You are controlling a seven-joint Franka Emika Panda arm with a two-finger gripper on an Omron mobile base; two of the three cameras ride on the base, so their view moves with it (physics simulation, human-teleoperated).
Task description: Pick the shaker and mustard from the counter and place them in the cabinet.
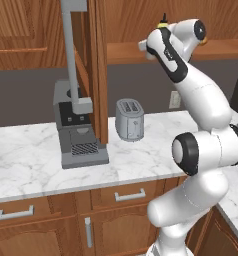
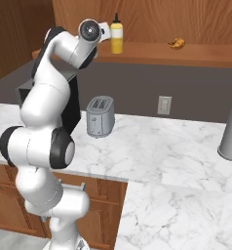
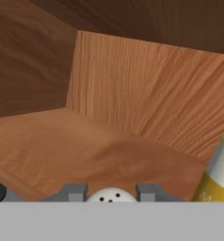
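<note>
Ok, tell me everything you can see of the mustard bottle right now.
The mustard is a slim yellow squeeze bottle with a dark pointed nozzle and a paler band below it, plastic by its look. It stands upright on the wooden shelf inside the cabinet, near the wrist. In the hand view its side rises beside the gripper, apart from the fingers.

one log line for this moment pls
phase: placing shaker in cabinet | gripper: shut on shaker, over shelf | mustard: upright on shelf, beside hand | counter: toaster, coffee machine

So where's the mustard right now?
The mustard stands upright on the cabinet shelf, just right of the end effector in the right base view, left of a small orange item.
</note>
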